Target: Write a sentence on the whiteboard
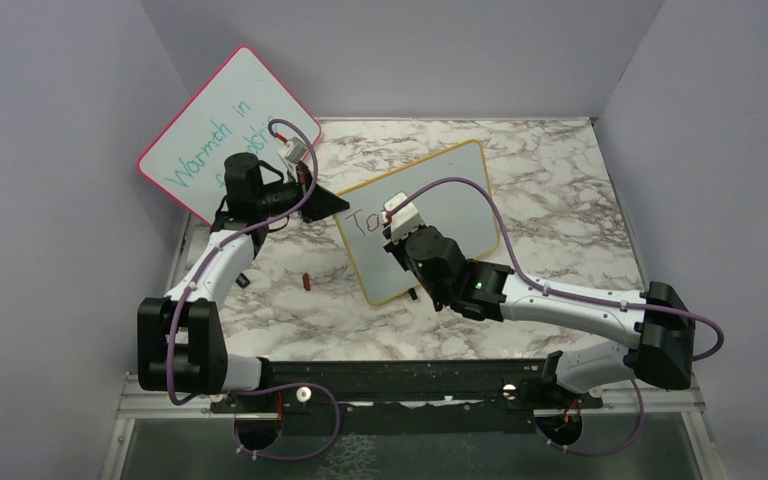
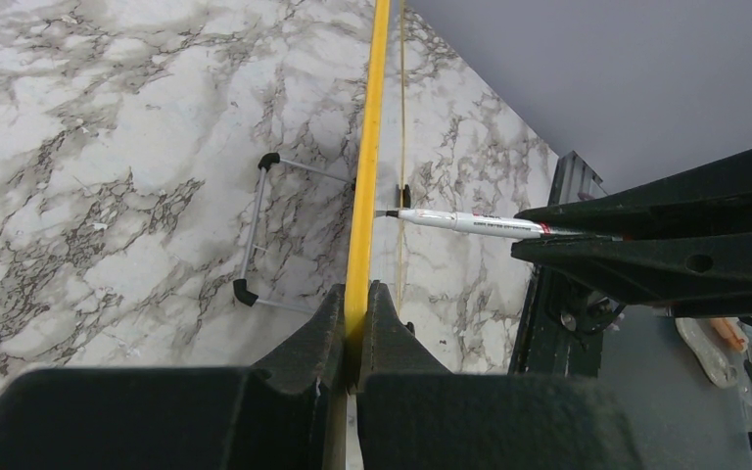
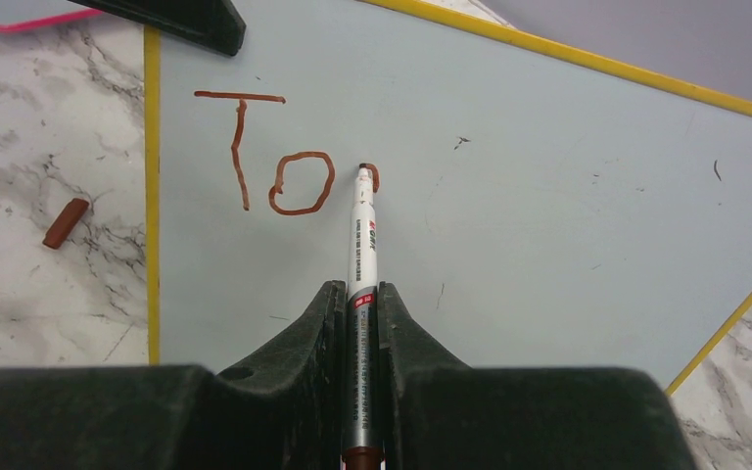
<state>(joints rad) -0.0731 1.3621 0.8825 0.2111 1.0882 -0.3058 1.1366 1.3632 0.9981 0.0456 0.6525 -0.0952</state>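
The whiteboard (image 1: 455, 195) — yellow-framed, pale, rounded at the corners — stood mid-surface (image 1: 560, 180), its frame pinched in the left jaws. The sentence (image 3: 272, 186) read only "To" in red-brown, plus a small started stroke. The right jaws clamped a marker (image 3: 363, 245), tip touching the board.

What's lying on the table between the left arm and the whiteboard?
A red-brown marker cap, loose on the table; shown in top and right wrist views.
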